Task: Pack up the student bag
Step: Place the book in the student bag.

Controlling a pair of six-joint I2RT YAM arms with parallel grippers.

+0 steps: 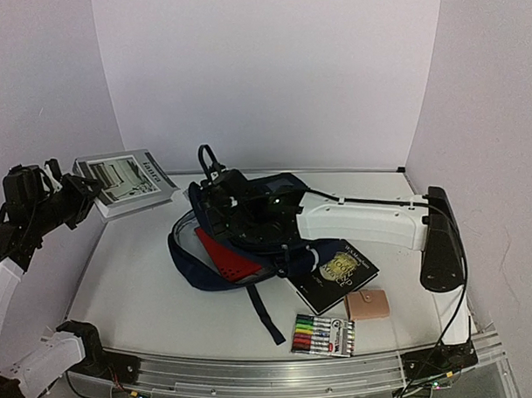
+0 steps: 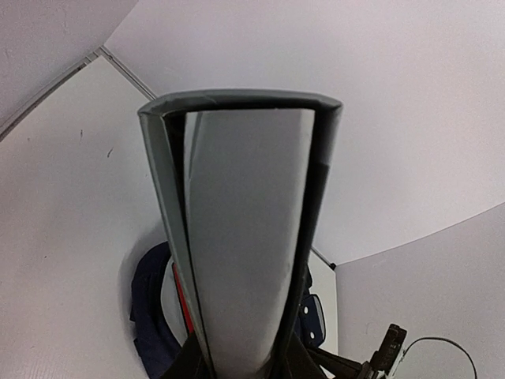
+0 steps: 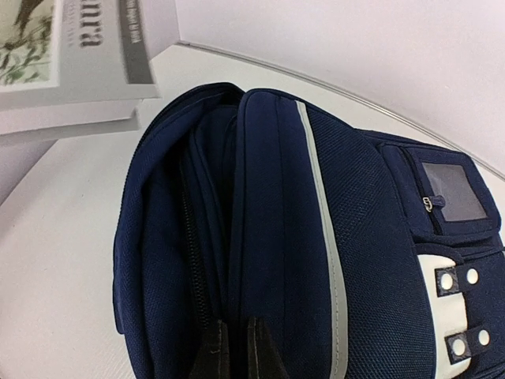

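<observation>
1. The navy student bag (image 1: 188,263) lay on its side at the middle of the white table (image 1: 138,295), mouth open, with a red folder (image 1: 229,257) showing inside.
2. The right gripper (image 3: 231,351) sat at the bag's mouth, its jaws pinched narrow on a fold of the navy rim.
3. The left gripper (image 1: 81,195) hung at the far left, well apart from the bag, clamped on a grey book (image 1: 125,178).
4. A black book (image 1: 334,275), a marker set (image 1: 323,335) and a small tan pouch (image 1: 371,304) lay on the table near the bag's front right.
</observation>
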